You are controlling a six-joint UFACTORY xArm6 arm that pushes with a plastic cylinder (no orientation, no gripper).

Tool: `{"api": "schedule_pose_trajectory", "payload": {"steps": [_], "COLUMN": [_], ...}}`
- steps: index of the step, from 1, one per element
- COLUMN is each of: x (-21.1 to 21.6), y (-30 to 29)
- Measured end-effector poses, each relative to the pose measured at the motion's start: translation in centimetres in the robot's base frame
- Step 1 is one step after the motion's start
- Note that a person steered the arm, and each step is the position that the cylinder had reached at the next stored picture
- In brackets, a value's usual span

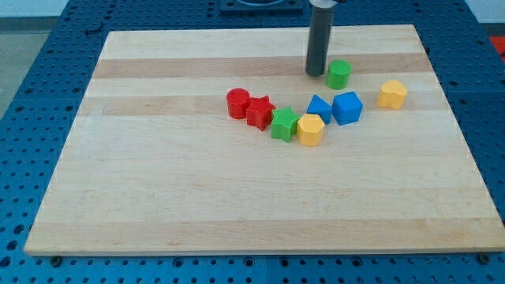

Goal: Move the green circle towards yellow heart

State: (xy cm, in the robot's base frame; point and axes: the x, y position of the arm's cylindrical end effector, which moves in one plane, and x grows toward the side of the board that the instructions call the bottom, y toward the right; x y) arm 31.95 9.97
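Note:
The green circle (338,74) stands near the view's top, right of centre, on the wooden board (197,197). The yellow heart (392,94) sits to its right and a little lower, apart from it. My tip (316,74) is down on the board just left of the green circle, very close to it or touching it; I cannot tell which.
A cluster lies below the green circle: a red cylinder (237,103), a red star (259,112), a green star (284,124), a yellow hexagon (310,129), a blue triangle (319,107) and a blue cube (347,107). The blue cube is below the line between circle and heart.

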Motion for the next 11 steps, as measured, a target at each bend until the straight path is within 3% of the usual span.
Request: {"api": "schedule_pose_trajectory", "payload": {"steps": [1, 4, 8, 11], "x": [0.8, 3.1, 1.5, -0.3], "y": [1.5, -2.5, 6.0, 6.2]}}
